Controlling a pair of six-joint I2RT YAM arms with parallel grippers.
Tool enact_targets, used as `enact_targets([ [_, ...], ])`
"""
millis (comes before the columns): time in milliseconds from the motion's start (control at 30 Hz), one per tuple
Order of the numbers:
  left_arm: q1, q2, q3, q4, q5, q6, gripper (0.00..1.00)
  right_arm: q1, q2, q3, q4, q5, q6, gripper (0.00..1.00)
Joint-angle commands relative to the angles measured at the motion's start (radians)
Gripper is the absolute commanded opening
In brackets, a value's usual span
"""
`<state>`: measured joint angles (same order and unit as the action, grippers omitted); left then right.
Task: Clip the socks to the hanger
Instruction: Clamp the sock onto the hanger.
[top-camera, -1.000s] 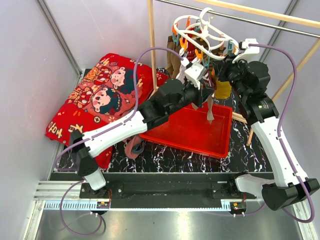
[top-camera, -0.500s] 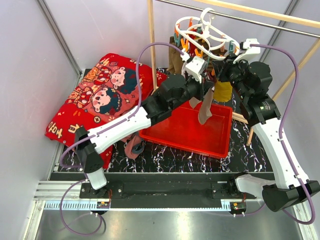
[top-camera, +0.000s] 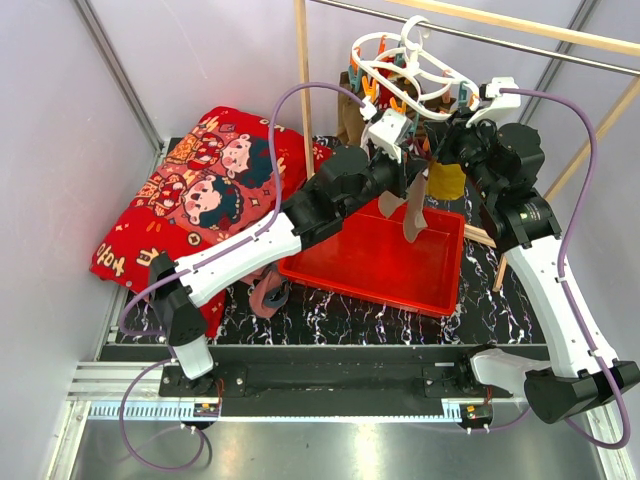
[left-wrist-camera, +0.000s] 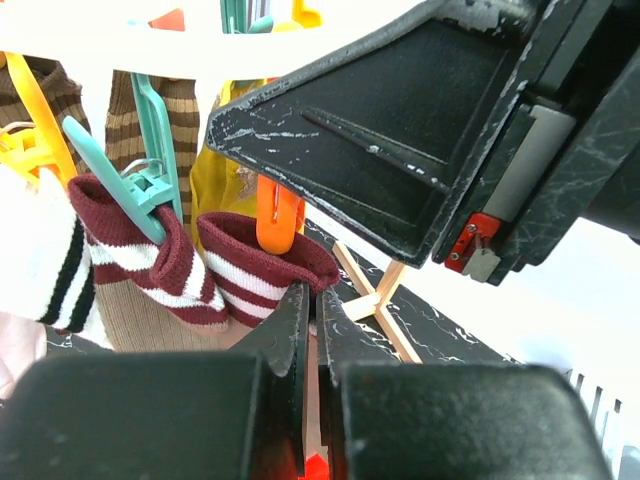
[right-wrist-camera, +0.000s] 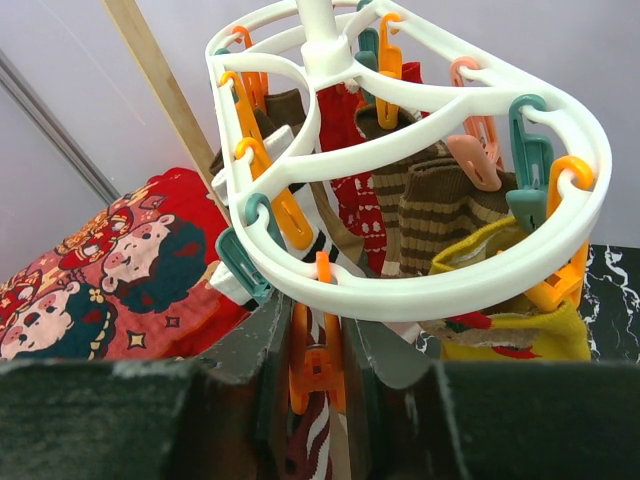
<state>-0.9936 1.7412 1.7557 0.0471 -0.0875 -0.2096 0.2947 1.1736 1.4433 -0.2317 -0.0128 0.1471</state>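
The white hanger (top-camera: 405, 62) hangs from the rail, with several socks clipped to its pegs. My left gripper (top-camera: 405, 160) is just below it, shut on the maroon-and-white striped cuff of a taupe sock (top-camera: 412, 215) that hangs down over the tray. In the left wrist view its jaws (left-wrist-camera: 312, 310) pinch the cuff edge (left-wrist-camera: 255, 265) right under an orange peg (left-wrist-camera: 278, 215). My right gripper (top-camera: 447, 150) is shut on that orange peg (right-wrist-camera: 320, 365), one finger on each side, under the hanger ring (right-wrist-camera: 430, 285). The striped cuff (right-wrist-camera: 318, 445) sits in the peg's mouth.
A red tray (top-camera: 370, 265) lies below the hanger. A red cartoon cushion (top-camera: 200, 190) is at the left, a mauve-grey cloth bundle (top-camera: 268, 295) at its front corner. Wooden poles (top-camera: 303, 90) stand beside the hanger. A yellow sock (top-camera: 446, 180) hangs nearby.
My left gripper has barely moved, holding the sock at the hanger's orange peg. The right gripper has stayed at the peg.
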Motion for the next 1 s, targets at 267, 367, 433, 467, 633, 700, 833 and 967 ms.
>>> enact_targets([
  [267, 0.004, -0.034, 0.071, 0.089, -0.026, 0.01, 0.0, 0.006, 0.0, -0.004, -0.009, -0.022, 0.019, 0.13],
  [367, 0.004, -0.028, 0.08, 0.083, -0.021, 0.012, 0.0, 0.004, -0.005, -0.004, -0.009, -0.026, 0.023, 0.23],
  [433, 0.004, -0.022, 0.083, 0.08, -0.015, 0.01, 0.0, 0.007, -0.009, -0.006, -0.011, -0.024, 0.023, 0.33],
  [467, 0.004, -0.02, 0.085, 0.079, -0.014, 0.01, 0.0, 0.008, -0.015, -0.006, -0.009, -0.023, 0.023, 0.38],
  [633, 0.004, -0.008, 0.085, 0.069, -0.003, 0.009, 0.01, 0.006, -0.048, -0.011, -0.004, -0.018, 0.023, 0.63],
  [700, 0.004, -0.015, 0.084, 0.062, -0.003, 0.009, 0.07, 0.006, -0.069, -0.017, -0.001, -0.013, 0.025, 0.66],
  [833, 0.004, -0.054, 0.058, 0.062, -0.006, 0.018, 0.53, 0.006, -0.123, -0.038, 0.005, 0.008, 0.026, 0.78],
  [967, 0.004, -0.132, -0.01, 0.068, -0.032, 0.036, 0.77, 0.004, -0.215, -0.079, 0.008, 0.05, 0.02, 0.88],
])
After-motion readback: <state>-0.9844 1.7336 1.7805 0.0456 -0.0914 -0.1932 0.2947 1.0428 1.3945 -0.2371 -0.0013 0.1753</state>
